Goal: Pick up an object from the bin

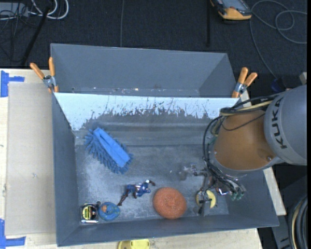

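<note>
We are viewing one scuffed grey bin [140, 71] standing on a light wooden table. The gripper [210, 193] is sitting over one small yellow object [212, 201]; we cannot tell whether it is open or closed. Lying view-left of it are one orange scrub ball [170, 202], one blue figure [139, 189], one tape measure [89, 212] and one blue brush [108, 150].

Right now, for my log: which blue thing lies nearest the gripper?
The small blue figure beside the orange-brown ball; the blue brush and the blue disc in the bottom-left corner lie farther from the gripper.
</note>
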Controlling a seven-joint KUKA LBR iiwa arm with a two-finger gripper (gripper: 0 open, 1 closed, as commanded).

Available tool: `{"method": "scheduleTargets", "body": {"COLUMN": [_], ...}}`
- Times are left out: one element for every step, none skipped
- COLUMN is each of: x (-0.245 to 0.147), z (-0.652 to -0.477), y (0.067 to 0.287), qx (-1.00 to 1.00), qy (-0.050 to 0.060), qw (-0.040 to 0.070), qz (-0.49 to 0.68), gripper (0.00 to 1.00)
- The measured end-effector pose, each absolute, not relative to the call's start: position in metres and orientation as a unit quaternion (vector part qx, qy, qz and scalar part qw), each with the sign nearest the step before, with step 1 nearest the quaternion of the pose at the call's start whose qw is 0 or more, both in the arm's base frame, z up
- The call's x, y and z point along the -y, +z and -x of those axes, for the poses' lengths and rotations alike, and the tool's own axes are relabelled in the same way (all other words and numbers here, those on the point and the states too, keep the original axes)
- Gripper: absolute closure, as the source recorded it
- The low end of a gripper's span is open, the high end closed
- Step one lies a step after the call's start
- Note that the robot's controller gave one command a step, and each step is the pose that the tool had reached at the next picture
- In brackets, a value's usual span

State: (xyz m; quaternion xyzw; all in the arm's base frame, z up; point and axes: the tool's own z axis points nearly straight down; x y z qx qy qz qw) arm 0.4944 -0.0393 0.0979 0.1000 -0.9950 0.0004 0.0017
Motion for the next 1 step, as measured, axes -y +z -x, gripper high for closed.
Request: {"method": "scheduleTargets", "body": {"x": [0.1125], "z": [-0.4894], "y": [0.0725], "qx": [1.000], "qy": [-0.002], "qw": [-0.002], "qz": [-0.021], "gripper": [1.00]}}
